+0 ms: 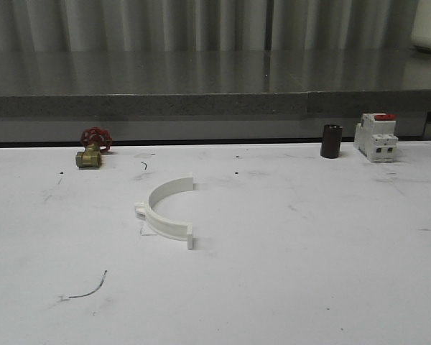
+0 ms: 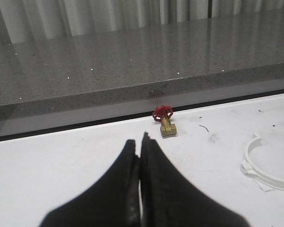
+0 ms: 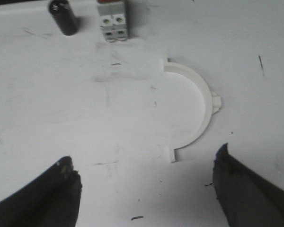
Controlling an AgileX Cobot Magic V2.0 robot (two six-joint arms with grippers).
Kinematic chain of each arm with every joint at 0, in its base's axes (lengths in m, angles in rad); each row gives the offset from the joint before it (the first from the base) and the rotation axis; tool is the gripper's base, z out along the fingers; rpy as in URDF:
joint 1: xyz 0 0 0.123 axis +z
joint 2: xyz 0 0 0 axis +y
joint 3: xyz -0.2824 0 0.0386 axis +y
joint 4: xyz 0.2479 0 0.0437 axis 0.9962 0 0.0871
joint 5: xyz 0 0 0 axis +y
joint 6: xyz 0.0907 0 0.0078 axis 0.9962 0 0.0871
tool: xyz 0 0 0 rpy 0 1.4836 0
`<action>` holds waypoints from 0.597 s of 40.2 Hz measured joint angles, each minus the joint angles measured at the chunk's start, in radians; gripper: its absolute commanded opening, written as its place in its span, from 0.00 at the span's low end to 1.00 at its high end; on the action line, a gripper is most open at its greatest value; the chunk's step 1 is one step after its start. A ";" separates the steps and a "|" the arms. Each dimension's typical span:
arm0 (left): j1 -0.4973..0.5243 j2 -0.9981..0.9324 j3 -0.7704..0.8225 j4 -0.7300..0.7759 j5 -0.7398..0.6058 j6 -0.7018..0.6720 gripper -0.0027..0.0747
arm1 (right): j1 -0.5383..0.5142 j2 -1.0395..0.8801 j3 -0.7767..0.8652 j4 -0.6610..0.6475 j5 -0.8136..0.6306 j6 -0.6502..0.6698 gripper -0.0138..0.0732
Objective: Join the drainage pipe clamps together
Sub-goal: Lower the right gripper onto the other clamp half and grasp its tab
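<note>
White and scuffed, the worktop point(image 1: 309, 273) runs back to a grey stone ledge point(image 1: 201, 79) with pale curtains behind it.

One drainage pipe clamp point(image 1: 168, 209) lies flat near the middle of the worktop, a bit toward its left side. It is a white half ring. Its open side faces the right edge of the worktop, and a small tab sticks out on its round side. Nothing touches it. I can see another half ring off to the right, beyond the breaker block, so the two are not joined yet. By my guess, the job is only starting: the other half must be picked up, brought here and pushed against this one, end to end.

Over the other clamp hangs the right gripper point(image 3: 146, 189), seen from the right wrist. Its two dark fingers point(image 3: 54, 191) are spread wide apart. They hold nothing and touch nothing. The clamp sits just past them, so a grab looks close.

From the left wrist, the left gripper point(image 2: 140, 153) has its fingers pressed tight together, with nothing between them. It is off to the left side, away from both clamps.

Along the back edge sit other things: a brass valve point(image 1: 92, 151) with a red wheel at the left, and a small dark cylinder point(image 1: 331, 141) beside a white breaker block point(image 1: 376, 137) with a red top at the right. They are all well apart from both clamps.
</note>
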 measured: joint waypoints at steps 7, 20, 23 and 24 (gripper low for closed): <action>0.000 0.000 0.000 0.000 0.000 0.000 0.01 | -0.086 0.189 -0.100 -0.002 0.072 0.002 0.84; 0.000 0.000 0.000 0.000 0.000 0.000 0.01 | -0.150 0.494 -0.312 -0.004 0.141 -0.055 0.84; 0.000 0.000 0.000 0.000 0.000 0.000 0.01 | -0.150 0.551 -0.356 -0.005 0.159 -0.073 0.84; 0.000 0.000 0.000 0.000 0.000 0.000 0.01 | -0.150 0.572 -0.368 -0.005 0.163 -0.078 0.84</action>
